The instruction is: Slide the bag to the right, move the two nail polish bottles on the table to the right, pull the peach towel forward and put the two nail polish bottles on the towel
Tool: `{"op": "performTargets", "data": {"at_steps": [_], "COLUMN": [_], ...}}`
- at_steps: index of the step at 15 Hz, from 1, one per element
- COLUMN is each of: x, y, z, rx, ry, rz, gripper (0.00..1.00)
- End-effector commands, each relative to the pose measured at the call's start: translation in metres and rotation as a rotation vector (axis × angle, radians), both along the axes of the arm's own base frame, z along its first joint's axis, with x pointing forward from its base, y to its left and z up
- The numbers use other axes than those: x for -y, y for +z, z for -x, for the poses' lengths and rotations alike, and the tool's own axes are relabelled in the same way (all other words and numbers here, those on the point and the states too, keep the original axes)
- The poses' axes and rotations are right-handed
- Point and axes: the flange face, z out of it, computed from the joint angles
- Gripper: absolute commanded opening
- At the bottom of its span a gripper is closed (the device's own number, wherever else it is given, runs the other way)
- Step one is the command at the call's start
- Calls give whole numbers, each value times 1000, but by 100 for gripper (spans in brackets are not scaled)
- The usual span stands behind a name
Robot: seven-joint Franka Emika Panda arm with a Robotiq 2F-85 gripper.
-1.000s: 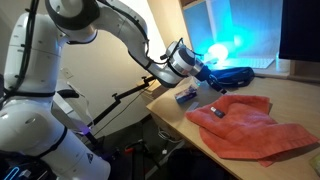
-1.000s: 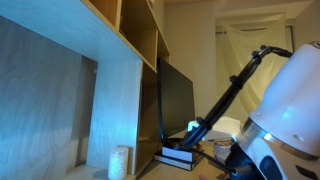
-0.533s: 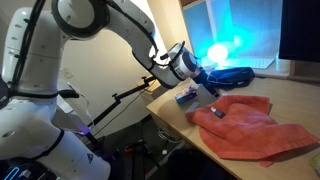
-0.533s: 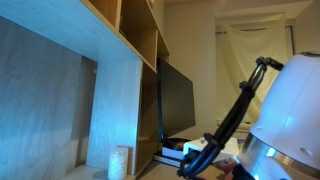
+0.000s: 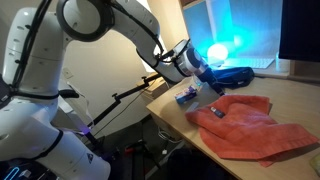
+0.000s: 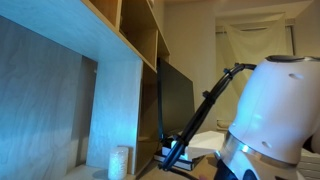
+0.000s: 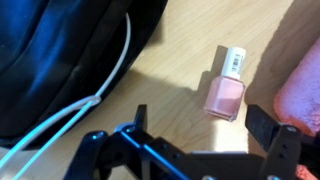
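- The jaws are apart in the wrist view, and the gripper (image 7: 200, 116) holds nothing.
- A pink nail polish bottle (image 7: 225, 88) with a white cap lies flat on the tabletop (image 7: 170, 70), just ahead of the open jaws. Its cap points away from them.
- I see a strip of bare wood between the fingers (image 7: 140, 122) and the bottle, so I judge them apart from it.
- The black bag (image 7: 60, 60) fills the upper left of the wrist view, and a white cord (image 7: 110, 80) runs across it. The bottle sits near the bag without touching it.
- The edge of the peach towel (image 7: 305, 90) shows at the right of the wrist view, just beside the bottle. The bottle is on bare wood, not on the towel.
- In an exterior view the gripper (image 5: 204, 80) hangs low over the tabletop (image 5: 300, 95), between the bag (image 5: 235, 75) and the near corner of the towel (image 5: 250, 125).
- The towel lies rumpled across the front of the tabletop, and the bag sits behind it under a blue glow.
- A small bottle-like shape (image 5: 185, 97) lies on the towel. It is too small for me to tell more.
- The remaining exterior view shows only the robot's white body (image 6: 275, 110), a wooden shelf (image 6: 110, 60) and a dark screen (image 6: 175, 100). The task's things are hidden there.
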Motion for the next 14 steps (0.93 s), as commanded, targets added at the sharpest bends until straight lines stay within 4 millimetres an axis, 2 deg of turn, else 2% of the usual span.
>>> {"op": "performTargets", "data": {"at_steps": [1, 7, 14], "x": [-5, 7, 20], "y": [9, 5, -23], "z": [-17, -39, -58], "rx": [-8, -29, -111], "ry": [-9, -65, -51], "rz": [52, 110, 47], "gripper": [100, 100, 100]}}
